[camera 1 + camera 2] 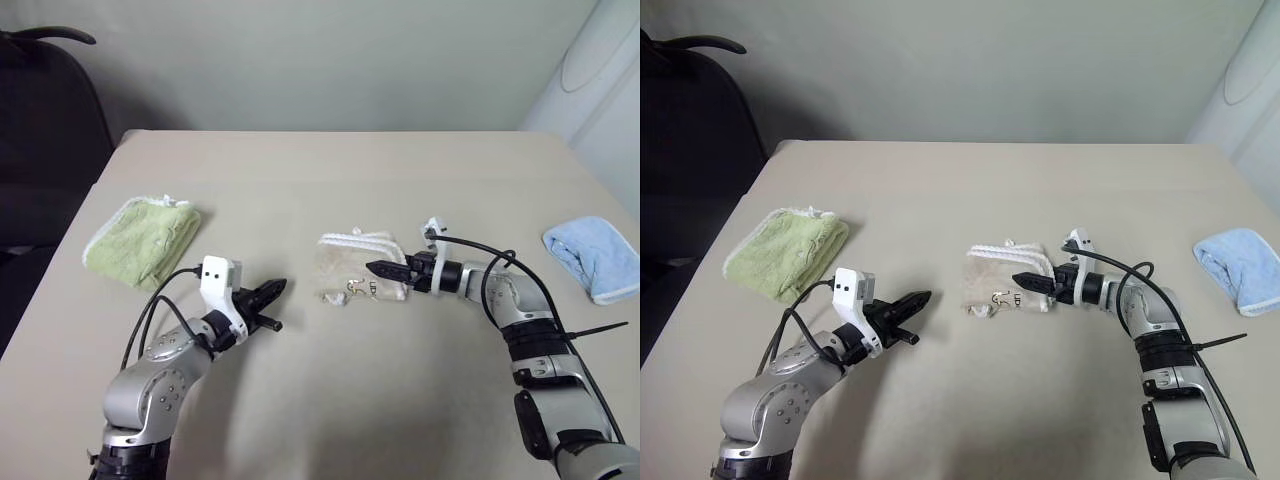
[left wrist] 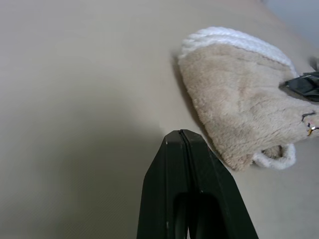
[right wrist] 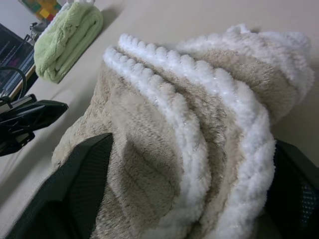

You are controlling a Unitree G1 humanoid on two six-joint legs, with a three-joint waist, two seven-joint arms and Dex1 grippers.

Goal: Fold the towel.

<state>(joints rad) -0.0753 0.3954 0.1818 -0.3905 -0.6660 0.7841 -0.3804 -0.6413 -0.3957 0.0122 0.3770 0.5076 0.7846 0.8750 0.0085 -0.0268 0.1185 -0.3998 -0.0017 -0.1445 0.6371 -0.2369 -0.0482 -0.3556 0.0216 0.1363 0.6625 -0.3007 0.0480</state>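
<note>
The towel (image 1: 352,262) is a beige bundle with white corded edging, lying folded in the middle of the table; a small white loop and a printed mark show at its near edge. My right gripper (image 1: 388,270) reaches in from the right, level with the table. In the right wrist view its fingers (image 3: 82,186) stand wide apart, with the towel's (image 3: 164,124) layered edge between them. My left gripper (image 1: 272,292) hovers left of the towel, a short way off, pointing at it. Its fingers (image 2: 182,149) are pressed together and hold nothing.
A fluffy lime-green folded towel (image 1: 145,238) lies at the table's left. A light blue folded towel (image 1: 595,257) lies near the right edge. A black chair (image 1: 45,120) stands beyond the left corner. Bare tabletop (image 1: 330,170) stretches behind the beige towel.
</note>
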